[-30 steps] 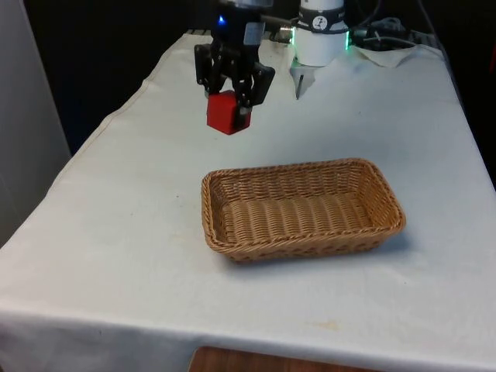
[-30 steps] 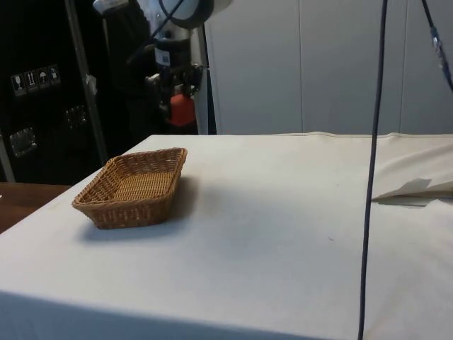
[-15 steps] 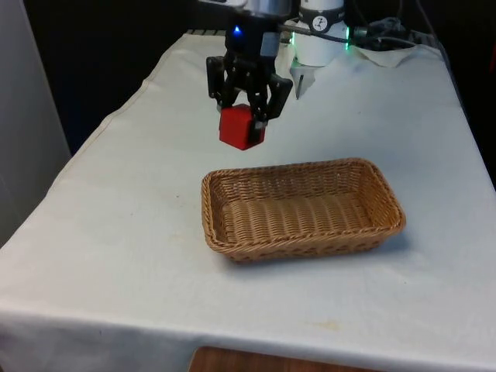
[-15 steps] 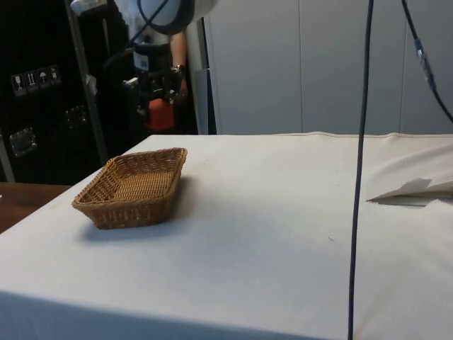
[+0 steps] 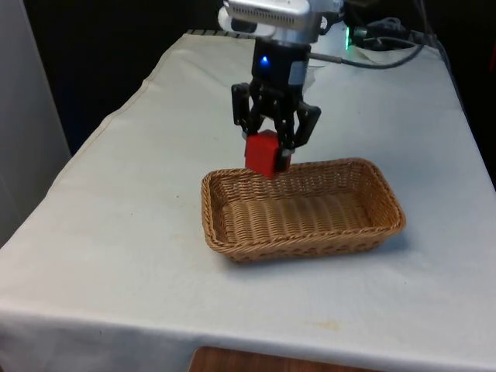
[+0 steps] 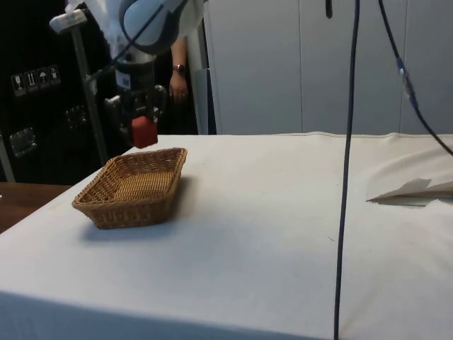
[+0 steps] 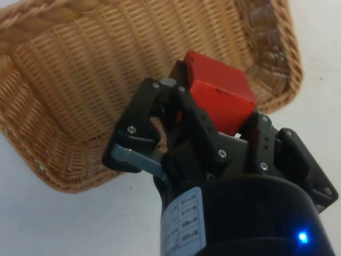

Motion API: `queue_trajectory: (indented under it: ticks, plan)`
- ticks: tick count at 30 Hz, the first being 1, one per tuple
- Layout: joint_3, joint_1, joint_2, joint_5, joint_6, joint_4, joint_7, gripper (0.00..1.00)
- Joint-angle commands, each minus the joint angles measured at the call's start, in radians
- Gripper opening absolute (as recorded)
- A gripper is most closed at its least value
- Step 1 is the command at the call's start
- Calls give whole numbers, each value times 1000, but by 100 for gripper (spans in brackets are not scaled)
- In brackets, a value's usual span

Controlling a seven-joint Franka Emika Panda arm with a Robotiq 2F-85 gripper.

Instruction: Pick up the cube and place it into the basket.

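My gripper [image 5: 267, 155] is shut on a red cube [image 5: 262, 153] and holds it in the air just above the far rim of a brown wicker basket [image 5: 232, 240]. From the side the red cube [image 6: 143, 131] hangs in the gripper [image 6: 141, 129] a little above the basket [image 6: 120, 209], over its far end. In the wrist view the black fingers [image 7: 184, 114] clamp the cube [image 7: 221, 93], with the basket's woven floor [image 7: 90, 69] below it. The basket holds nothing.
The basket sits near the middle of the white-clothed table [image 5: 116, 232]. A person's hand [image 6: 175, 78] shows behind the arm in the side view. A dark cable [image 6: 347, 170] hangs down in front of the side camera. Crumpled cloth [image 6: 417, 188] lies at the table's far end.
The gripper has carried the cube towards the front view's right and nearer the camera, dropping lower, from beside the basket to over its far rim. The basket has not moved.
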Motion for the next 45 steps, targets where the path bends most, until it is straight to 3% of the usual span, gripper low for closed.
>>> queue_trajectory:
  ticks: [1,16,17,18,28,35,36,37,42,45]
  plan:
    - [12,-5,13,16,8,8,-1,2]
    - [61,-2,129,31,52,61,44,2]
    - [52,1,124,21,43,59,45,2]
    - [62,-3,130,29,52,61,45,2]
    - [64,2,138,27,59,57,53,2]
    - [81,-9,152,51,80,53,45,2]
    - [66,3,156,38,74,53,56,2]
    - [81,-5,158,52,84,53,49,2]
    - [86,-5,176,53,89,56,53,2]
    - [76,3,178,42,84,54,59,2]
